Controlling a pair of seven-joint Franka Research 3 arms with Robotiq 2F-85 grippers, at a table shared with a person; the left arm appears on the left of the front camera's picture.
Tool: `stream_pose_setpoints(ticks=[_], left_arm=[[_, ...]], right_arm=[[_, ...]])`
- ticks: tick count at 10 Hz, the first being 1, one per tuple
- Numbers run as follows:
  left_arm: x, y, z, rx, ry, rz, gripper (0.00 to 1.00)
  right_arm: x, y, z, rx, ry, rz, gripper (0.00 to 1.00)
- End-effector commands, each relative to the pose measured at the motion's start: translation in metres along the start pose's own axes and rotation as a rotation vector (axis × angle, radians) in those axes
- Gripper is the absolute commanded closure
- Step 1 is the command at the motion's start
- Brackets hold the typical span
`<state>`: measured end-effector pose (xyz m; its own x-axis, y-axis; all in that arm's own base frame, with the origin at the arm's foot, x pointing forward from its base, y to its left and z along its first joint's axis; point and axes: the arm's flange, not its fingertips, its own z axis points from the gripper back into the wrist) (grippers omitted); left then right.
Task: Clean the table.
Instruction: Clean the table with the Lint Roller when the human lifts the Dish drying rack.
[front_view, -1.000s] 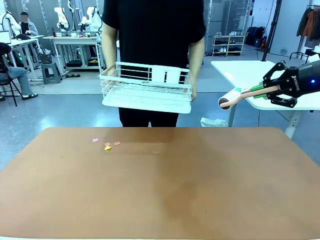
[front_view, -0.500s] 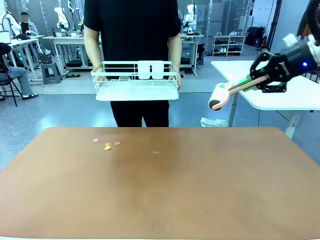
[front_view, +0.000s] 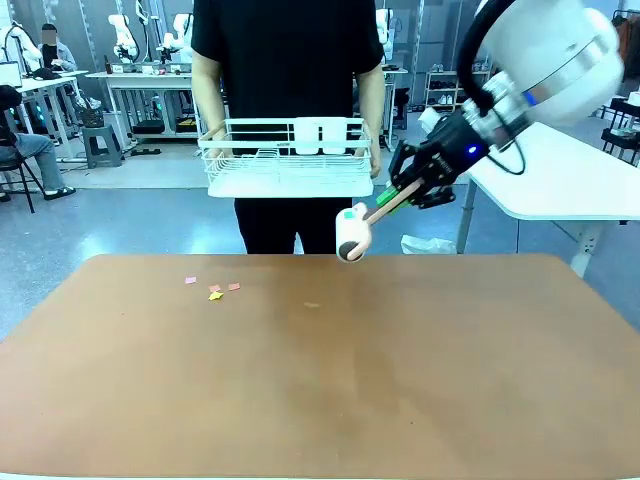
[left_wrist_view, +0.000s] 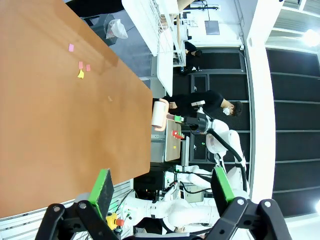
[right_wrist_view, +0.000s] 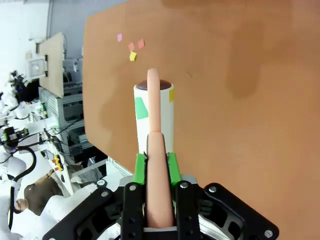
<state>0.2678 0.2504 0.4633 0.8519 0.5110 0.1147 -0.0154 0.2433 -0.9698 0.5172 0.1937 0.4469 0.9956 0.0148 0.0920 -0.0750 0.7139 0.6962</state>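
Observation:
The reddish-brown table (front_view: 320, 380) carries a few pink and yellow paper scraps (front_view: 214, 290) at its far left. My right gripper (front_view: 408, 192) is shut on the pink handle of a lint roller (front_view: 351, 236), whose white head hangs just above the table's far edge near the middle. In the right wrist view the lint roller (right_wrist_view: 153, 107) points out from my right gripper (right_wrist_view: 156, 165) over the table (right_wrist_view: 240, 100), with the scraps (right_wrist_view: 132, 50) beyond it. My left gripper (left_wrist_view: 161, 186) is open and holds nothing, high over the table (left_wrist_view: 50, 110).
A person at the far side holds a white wire rack (front_view: 290, 160) in both hands, above and behind the table edge. A white-topped table (front_view: 570, 180) stands at the back right. A tiny speck (front_view: 312, 304) lies near the table's far middle.
My right arm has swung left and down, bringing the lint roller from beside the white table to the brown table's far edge. The person has lifted the rack and shifted it sideways.

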Motion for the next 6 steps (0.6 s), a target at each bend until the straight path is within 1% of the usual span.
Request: stream_pose_setpoints(ticks=[1, 2, 3, 6], left_arm=[[-0.001, 0.000, 0.003, -0.021, 0.000, -0.005, 0.00], [-0.001, 0.000, 0.003, -0.021, 0.000, -0.005, 0.00], [-0.001, 0.000, 0.003, -0.021, 0.000, -0.005, 0.00], [-0.001, 0.000, 0.003, -0.021, 0.000, -0.005, 0.00]], right_arm=[[0.011, 0.005, 0.004, -0.015, -0.038, -0.032, 0.79], [0.007, 0.003, 0.009, 0.001, -0.060, -0.032, 0.79], [0.008, -0.004, -0.010, -0.004, -0.003, -0.006, 0.79], [0.008, -0.004, -0.010, -0.004, -0.003, -0.006, 0.79]])
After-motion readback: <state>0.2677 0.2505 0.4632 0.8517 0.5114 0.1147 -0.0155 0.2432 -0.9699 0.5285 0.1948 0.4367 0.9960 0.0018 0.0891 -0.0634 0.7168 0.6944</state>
